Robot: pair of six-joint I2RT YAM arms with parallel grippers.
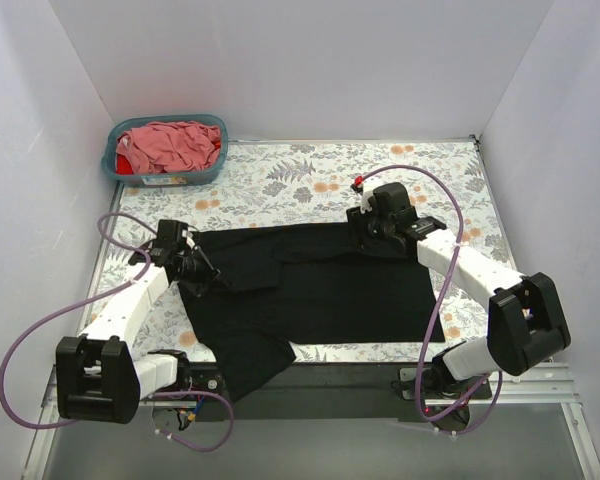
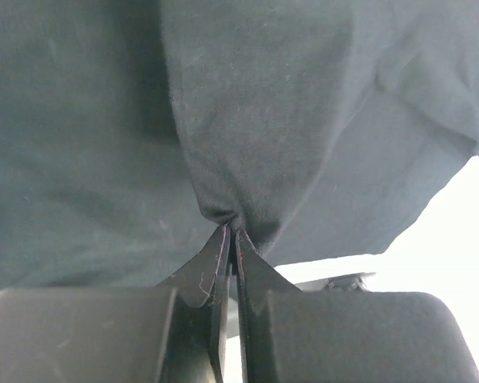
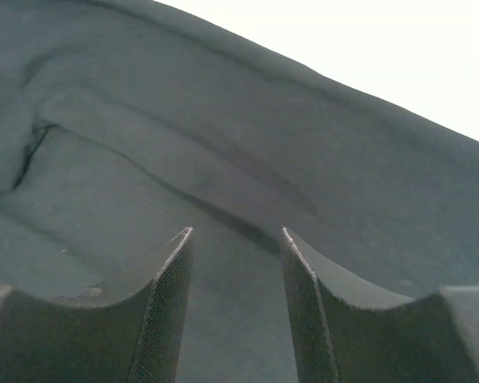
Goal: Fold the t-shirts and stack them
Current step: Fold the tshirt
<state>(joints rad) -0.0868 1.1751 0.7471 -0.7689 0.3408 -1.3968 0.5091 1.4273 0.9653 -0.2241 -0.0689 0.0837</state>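
Observation:
A large black t-shirt (image 1: pixel 310 285) lies spread across the middle of the floral table, partly folded, one sleeve hanging over the near edge. My left gripper (image 1: pixel 202 272) is at the shirt's left edge and is shut on a pinch of the black cloth (image 2: pixel 227 209). My right gripper (image 1: pixel 362 238) is over the shirt's upper right part, open and empty, its fingers (image 3: pixel 172 275) just above the black cloth (image 3: pixel 223 159). A dusty pink shirt (image 1: pixel 172 143) and a red one (image 1: pixel 125 160) lie bunched in the basket.
A teal plastic basket (image 1: pixel 165 180) stands at the table's far left corner. White walls enclose the table on three sides. The floral tablecloth (image 1: pixel 310 175) shows behind the shirt. Purple cables loop from both arms.

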